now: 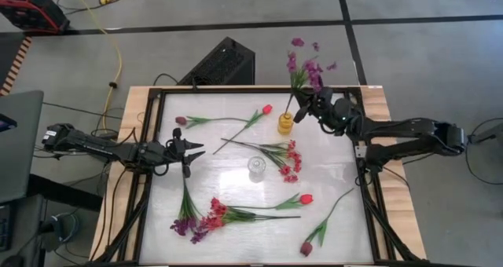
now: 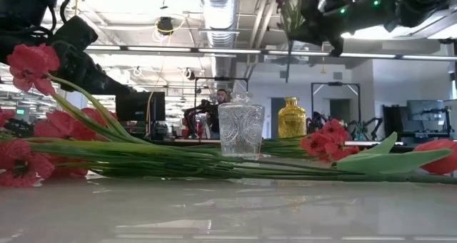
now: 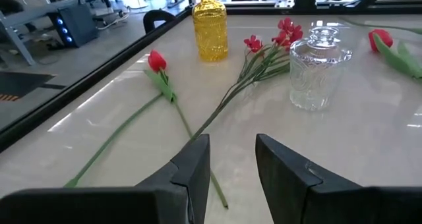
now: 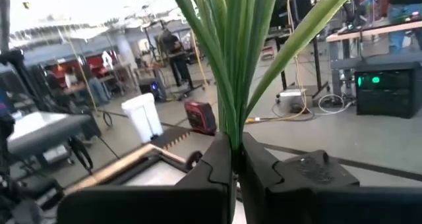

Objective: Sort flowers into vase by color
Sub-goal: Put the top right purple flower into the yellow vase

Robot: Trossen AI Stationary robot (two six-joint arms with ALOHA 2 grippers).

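Note:
My right gripper (image 1: 303,102) is shut on a purple flower bunch (image 1: 304,65), high over the table's far side. Its stalk hangs above the yellow vase (image 1: 285,124); in the low view the stalk's end (image 2: 288,73) is clear of the vase mouth (image 2: 291,100). My left gripper (image 1: 191,151) is open, low over the table's left part. The red spray's stalk (image 3: 210,122) runs toward the gap between its fingers (image 3: 232,155). A clear glass vase (image 1: 257,166) stands mid-table. Red tulips (image 1: 267,109), a red spray (image 1: 289,159) and a purple and red cluster (image 1: 196,221) lie flat. My right gripper pinches the purple bunch's green stalks and leaves (image 4: 231,118) between its two fingers (image 4: 214,163), partway down the stalk and across it. The bunch is lifted clear and near upright. Its blossoms stand above the fingers and the stalk's end hangs below.
A dark tulip (image 1: 181,120) lies near the far left, a red tulip (image 1: 305,199) and a dark red one (image 1: 306,248) toward the near right. The table has a raised dark frame (image 1: 369,181). Bare tabletop shows between the left gripper and the clear vase.

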